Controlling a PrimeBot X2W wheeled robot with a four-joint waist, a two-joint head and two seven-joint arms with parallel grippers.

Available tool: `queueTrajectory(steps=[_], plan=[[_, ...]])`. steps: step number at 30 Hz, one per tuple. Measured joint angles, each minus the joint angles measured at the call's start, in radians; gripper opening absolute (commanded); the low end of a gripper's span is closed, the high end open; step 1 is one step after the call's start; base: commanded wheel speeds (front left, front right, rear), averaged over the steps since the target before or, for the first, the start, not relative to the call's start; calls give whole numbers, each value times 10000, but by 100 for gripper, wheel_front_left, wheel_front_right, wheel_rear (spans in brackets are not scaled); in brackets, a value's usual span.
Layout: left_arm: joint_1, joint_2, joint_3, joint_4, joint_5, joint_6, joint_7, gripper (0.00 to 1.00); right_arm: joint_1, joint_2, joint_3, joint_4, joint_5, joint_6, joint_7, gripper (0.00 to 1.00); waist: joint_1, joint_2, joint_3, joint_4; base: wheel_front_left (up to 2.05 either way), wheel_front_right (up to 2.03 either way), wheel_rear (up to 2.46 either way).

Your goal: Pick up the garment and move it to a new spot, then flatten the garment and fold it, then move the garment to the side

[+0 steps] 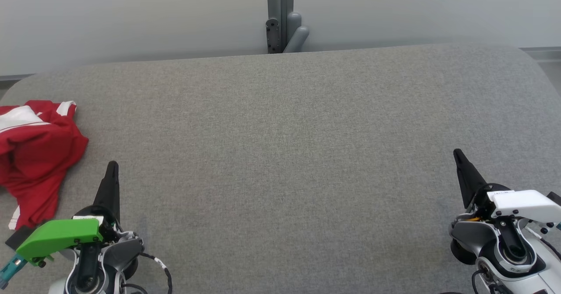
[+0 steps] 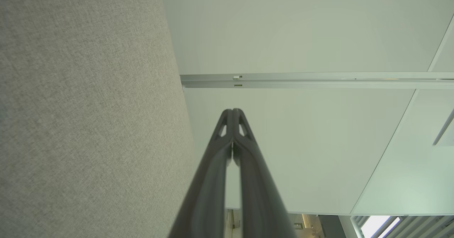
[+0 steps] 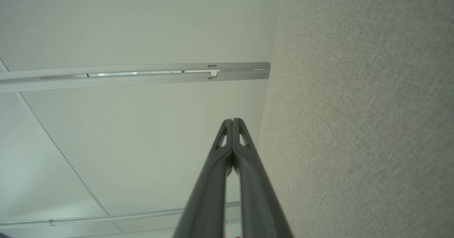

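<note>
Crumpled red garment (image 1: 37, 154) at the frame's left edge.
It lies bunched, unfolded, red with white stripes and trim, partly cut off by the frame.

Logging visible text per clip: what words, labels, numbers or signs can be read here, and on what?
No text is readable.
White label on the right gripper: too small to read.
White tag on the left gripper: too blurred to read.
Red and white garment: no lettering shows.

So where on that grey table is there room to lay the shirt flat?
The grey table between the left pincer and right pincer, back to the far wall, is bare. Only the left edge is crowded, where the crumpled red shirt lies.
</note>
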Motion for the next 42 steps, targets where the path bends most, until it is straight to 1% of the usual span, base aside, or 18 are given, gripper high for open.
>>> queueTrajectory(steps=[14,15,23,28,33,42], plan=[[0,0,0,0,0,0,0,0,0,0,0,0,0,0,0,0,0,0,0,0,0,0,0],[0,0,0,0,0,0,0,100,0,0,0,0,0,0,0,100,0,0,0,0,0,0,0],[528,-81,-96,581,0,2,-86,100,502,437,196,416,-52,-4,12,100,0,1,6,-1,0,0,0],[525,-81,-270,616,174,-44,-332,100,537,548,92,328,-545,-4,10,100,0,13,2,-1,0,0,0],[525,-77,-382,683,807,-63,-575,100,583,654,-111,288,-1409,-2,0,100,0,3,33,1,0,0,0],[523,-75,-453,830,2690,-155,-963,100,616,982,-593,207,-3545,-2,-73,100,0,1,70,-6,0,0,0]])
